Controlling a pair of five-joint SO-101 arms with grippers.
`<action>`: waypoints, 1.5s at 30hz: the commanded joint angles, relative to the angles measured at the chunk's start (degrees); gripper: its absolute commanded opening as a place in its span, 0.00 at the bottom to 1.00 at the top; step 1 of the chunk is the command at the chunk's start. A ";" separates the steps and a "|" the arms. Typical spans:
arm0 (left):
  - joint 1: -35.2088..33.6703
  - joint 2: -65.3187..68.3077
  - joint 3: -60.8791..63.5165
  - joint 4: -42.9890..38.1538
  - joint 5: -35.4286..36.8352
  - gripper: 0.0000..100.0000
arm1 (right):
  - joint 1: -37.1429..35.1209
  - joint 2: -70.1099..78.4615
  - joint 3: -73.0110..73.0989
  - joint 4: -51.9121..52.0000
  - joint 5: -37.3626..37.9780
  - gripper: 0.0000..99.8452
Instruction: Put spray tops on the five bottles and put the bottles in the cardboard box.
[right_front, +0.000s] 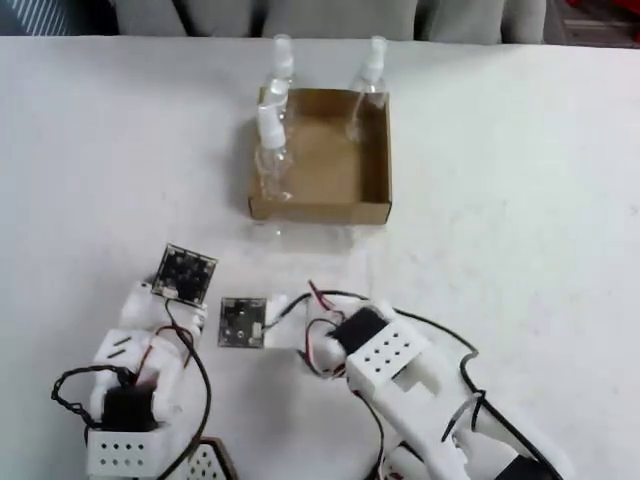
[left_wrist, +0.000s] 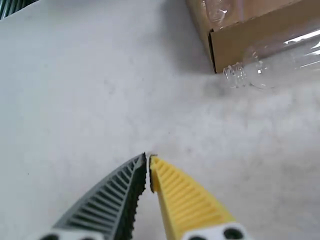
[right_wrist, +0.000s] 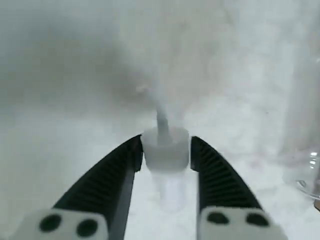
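Inside cardboard box (right_front: 320, 211), spray-topped bottles (right_front: 272, 168), upright

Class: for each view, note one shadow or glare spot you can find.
High view: one inner wall of the box is in shade, darker than its floor. Left wrist view: white glare streaks the lying bottle; soft shadow lies on the table beside the box. Right wrist view: a dim shadow spreads beyond the spray top between the fingers.

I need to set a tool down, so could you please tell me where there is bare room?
The table is bare on both sides of the cardboard box. Inside the box, the front right floor is free. Crowded: the box's left side with bottles, and outside its front, where an uncapped bottle lies.
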 joint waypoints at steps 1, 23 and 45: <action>0.40 -0.04 -0.09 -1.58 -0.53 0.02 | 2.59 -1.89 -0.18 -2.15 0.44 0.30; 0.40 -0.04 -0.09 -1.58 -0.53 0.02 | 33.89 -2.51 -5.89 5.05 -27.87 0.02; 0.40 -0.13 0.00 -1.41 -0.62 0.02 | 55.25 -1.89 3.43 -11.12 -31.56 0.04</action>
